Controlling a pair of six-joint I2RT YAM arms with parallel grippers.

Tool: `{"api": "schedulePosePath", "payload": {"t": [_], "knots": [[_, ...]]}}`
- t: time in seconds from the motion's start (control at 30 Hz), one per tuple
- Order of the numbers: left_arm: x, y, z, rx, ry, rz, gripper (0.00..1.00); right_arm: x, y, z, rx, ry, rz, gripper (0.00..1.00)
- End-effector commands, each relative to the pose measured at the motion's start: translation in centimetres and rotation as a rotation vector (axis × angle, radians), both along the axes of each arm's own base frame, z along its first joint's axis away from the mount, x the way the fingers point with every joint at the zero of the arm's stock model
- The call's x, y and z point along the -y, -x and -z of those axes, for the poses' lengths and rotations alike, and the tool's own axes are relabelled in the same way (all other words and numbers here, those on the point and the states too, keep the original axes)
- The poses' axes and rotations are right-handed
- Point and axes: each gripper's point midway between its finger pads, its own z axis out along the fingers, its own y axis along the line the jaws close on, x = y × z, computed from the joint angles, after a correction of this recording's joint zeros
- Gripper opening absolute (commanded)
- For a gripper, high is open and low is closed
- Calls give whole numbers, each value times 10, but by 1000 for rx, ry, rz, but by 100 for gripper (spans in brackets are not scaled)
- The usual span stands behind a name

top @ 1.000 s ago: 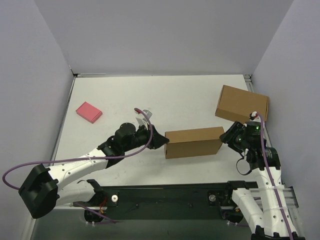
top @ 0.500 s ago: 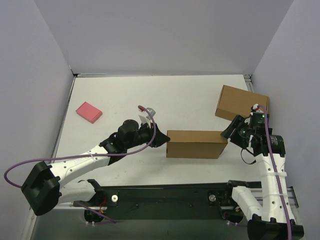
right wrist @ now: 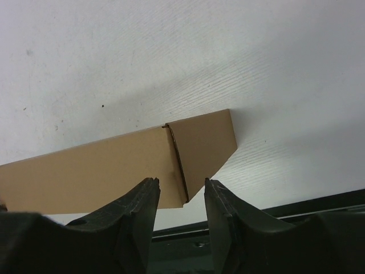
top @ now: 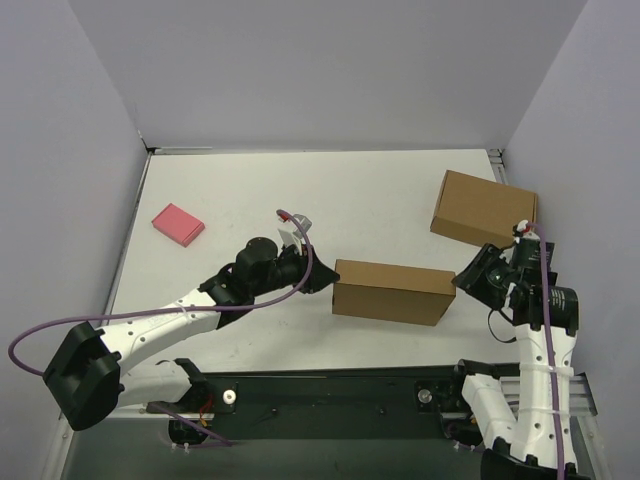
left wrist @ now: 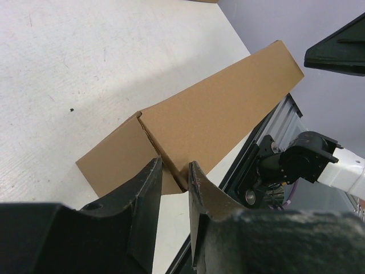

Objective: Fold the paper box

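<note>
Quick update, going left to right. The pink block [top: 178, 224] is off at the far left, not involved. The left gripper [top: 322, 279] has its tips up against the left end of the paper box [top: 392, 291]. Its fingers are only slightly parted and, as far as I can see, clamped on that end.

The box is held near-centre above the table [top: 250, 190], between the two grippers, and looks fully closed. A second ago its right end was angled a bit toward the far side. Now it has swung round, so the long axis runs left-right with the right end a touch nearer.

The right gripper [top: 470, 279] has backed off to just beside that end, fingers apart and empty. The second box [top: 485, 207] sits far right. My guess is the folding is basically done and this is just squaring up.
</note>
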Motion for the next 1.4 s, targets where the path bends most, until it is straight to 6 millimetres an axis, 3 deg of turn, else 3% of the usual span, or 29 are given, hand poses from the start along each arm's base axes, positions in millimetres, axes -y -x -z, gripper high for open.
{"api": "schedulePosePath", "payload": {"t": [0.0,0.8,1.07,1.37], "knots": [[-80,46,142,-292,-509,-6,31,-1,14,2,-41,-3,-1,38],[-77,44,136,-270,-500,7,30,-1,47,24,-140,17,4,31],[-76,43,136,-267,-495,6,30,1,59,40,-210,32,-5,29],[-80,51,151,-303,-499,9,25,2,81,53,-369,121,-56,20]]}}
